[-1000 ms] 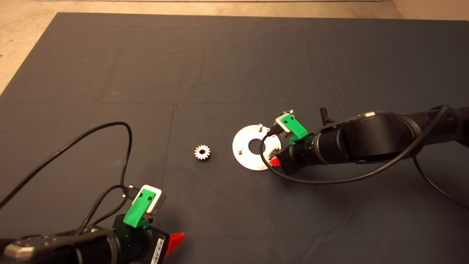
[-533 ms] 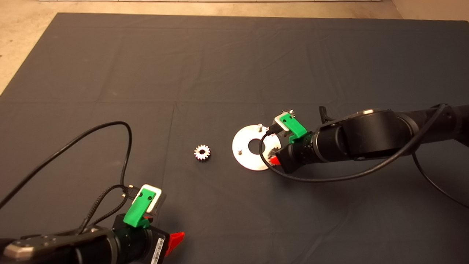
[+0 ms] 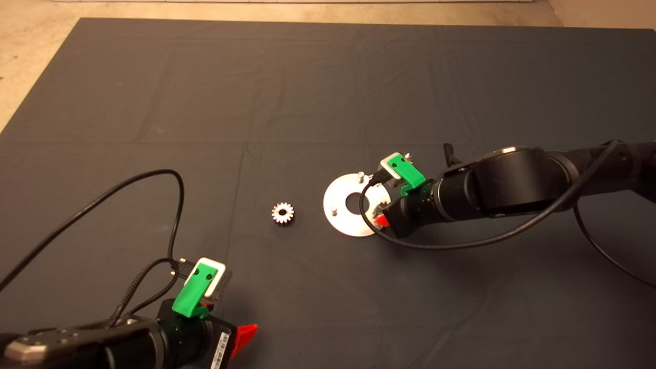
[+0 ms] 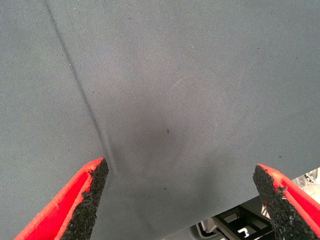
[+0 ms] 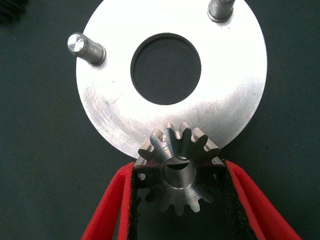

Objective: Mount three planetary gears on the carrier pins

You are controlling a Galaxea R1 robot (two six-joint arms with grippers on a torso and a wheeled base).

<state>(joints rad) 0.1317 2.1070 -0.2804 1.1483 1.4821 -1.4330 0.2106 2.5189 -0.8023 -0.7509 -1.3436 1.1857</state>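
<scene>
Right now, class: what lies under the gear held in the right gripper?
Under the gear, gripped by the right gripper, the round plate's edge shows, and a silvery glint shows through its bore. Whether that is the third pin is hidden. Two bare pins stand elsewhere.

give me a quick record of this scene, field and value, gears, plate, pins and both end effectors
right end effector: shut on a gear, at the plate's edge
held gear: hole over the third pin, the pin's top showing in its bore
plate: flat on the mat
bare pins: two
loose gear: on the mat, beside the plate, apart from it
third gear: partly hidden behind the right wrist
left end effector: open, over bare mat at the lower left
</scene>
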